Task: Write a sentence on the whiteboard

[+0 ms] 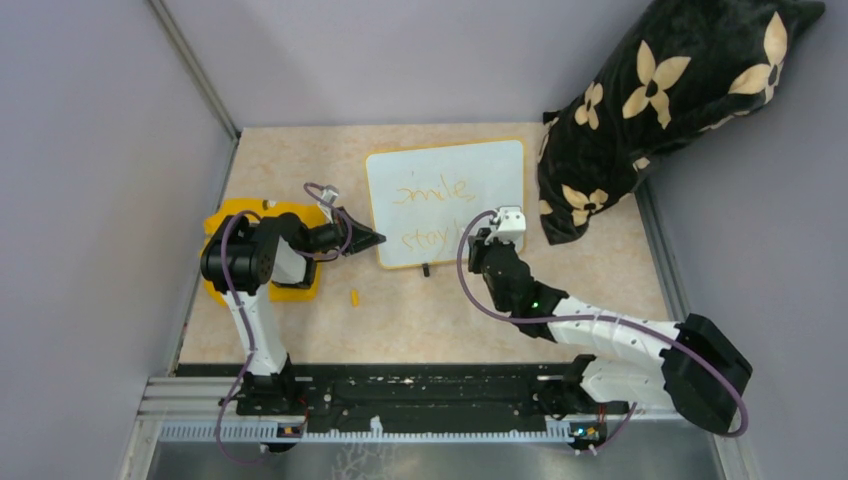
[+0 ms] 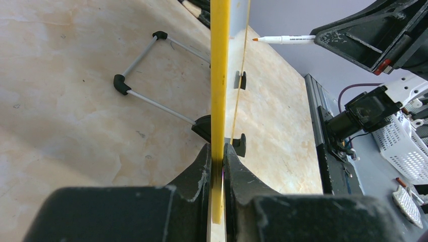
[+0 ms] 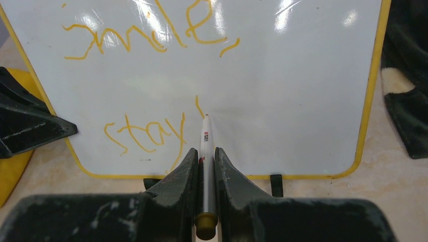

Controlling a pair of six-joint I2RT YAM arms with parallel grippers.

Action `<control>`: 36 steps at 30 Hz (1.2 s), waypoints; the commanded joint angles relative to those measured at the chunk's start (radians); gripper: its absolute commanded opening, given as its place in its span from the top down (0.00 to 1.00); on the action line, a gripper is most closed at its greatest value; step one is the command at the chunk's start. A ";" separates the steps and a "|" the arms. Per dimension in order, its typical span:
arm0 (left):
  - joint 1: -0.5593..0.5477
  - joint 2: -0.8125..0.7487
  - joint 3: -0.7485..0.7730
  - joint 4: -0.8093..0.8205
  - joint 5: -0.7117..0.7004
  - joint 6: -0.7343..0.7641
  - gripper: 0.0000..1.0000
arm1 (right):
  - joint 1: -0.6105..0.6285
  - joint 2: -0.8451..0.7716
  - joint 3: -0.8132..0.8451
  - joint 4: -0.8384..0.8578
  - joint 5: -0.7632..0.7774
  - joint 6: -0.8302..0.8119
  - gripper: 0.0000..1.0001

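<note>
While the marker (image 3: 205,133) is gripped tight in the narrowed right gripper (image 3: 204,154), its long axis is aimed straight ahead, tip apparently touching the propped whiteboard (image 3: 282,91) just right of "stay" in the sentence (image 3: 144,133). Blank board is left rightward for the next stroke, and the left edge is clamped by the left gripper (image 2: 218,151)

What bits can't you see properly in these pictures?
Top view: the right gripper covers the end of the second line of the sentence.
Left wrist view: the whiteboard stands edge-on in the left gripper, so its face is hidden.
Right wrist view: the top edge cuts the first word; whether the marker touches is unclear.
Top view: a yellow piece on the table is too small to name.
</note>
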 commanded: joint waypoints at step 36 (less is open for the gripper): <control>-0.002 0.005 0.016 0.018 -0.024 0.029 1.00 | -0.023 0.101 0.061 0.022 -0.061 0.032 1.00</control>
